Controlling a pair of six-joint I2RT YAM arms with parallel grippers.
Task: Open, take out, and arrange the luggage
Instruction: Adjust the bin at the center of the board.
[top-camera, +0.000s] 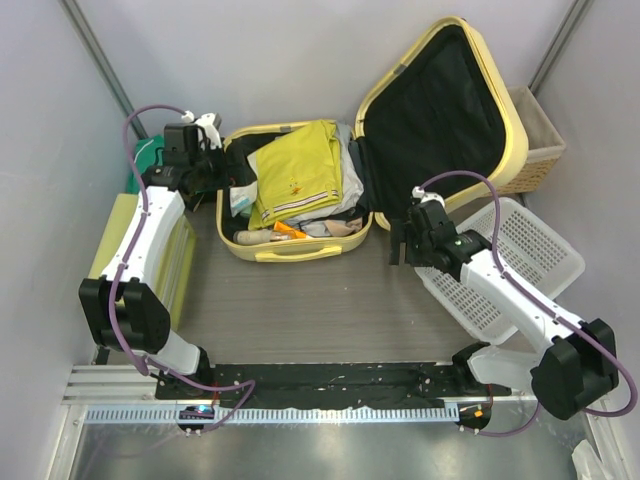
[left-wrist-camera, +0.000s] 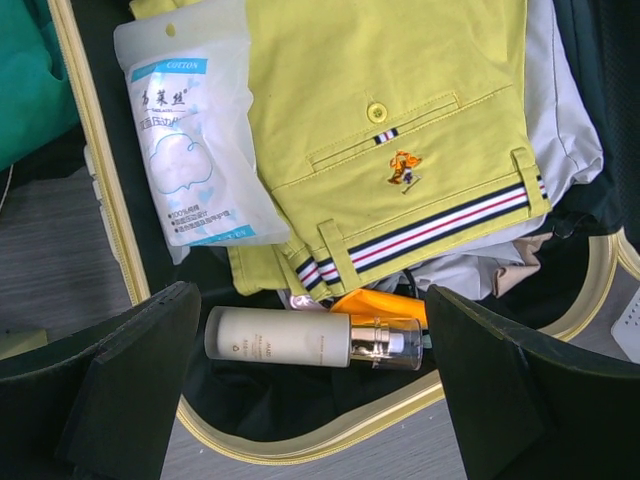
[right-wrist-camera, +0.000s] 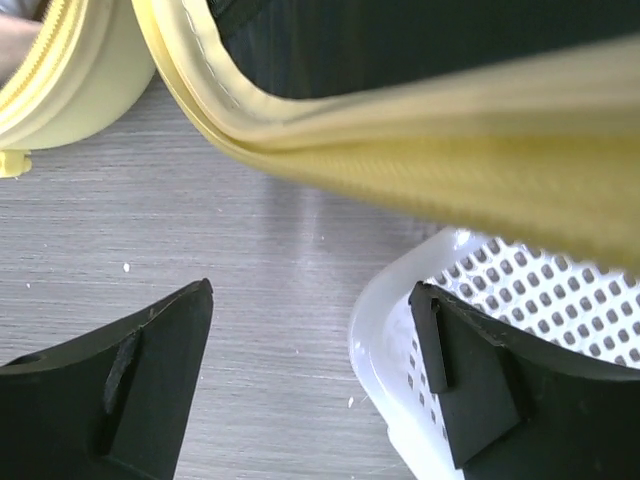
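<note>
The left gripper (top-camera: 222, 170) hangs with jaws spread wide and empty over the left side of the luggage (top-camera: 300, 251); the case lies open mid-table, its packed half flat and its black-lined lid raised to the right. Inside lie yellow trousers (top-camera: 295, 175), a cotton-pad pouch (left-wrist-camera: 190, 160) and a cream bottle (left-wrist-camera: 285, 338). The right gripper (top-camera: 405, 243), jaws also apart and empty, hovers at the lid's near edge, just beside a white perforated basket (top-camera: 530, 250).

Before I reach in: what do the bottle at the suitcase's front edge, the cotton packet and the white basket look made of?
The bottle: matte cream body, frosted glass or plastic, unclear which; clear glossy cap over a metallic collar. The cotton packet: thin glossy plastic film, translucent, creased. The white basket: rigid moulded plastic, by its regular perforations and smooth rim.
</note>
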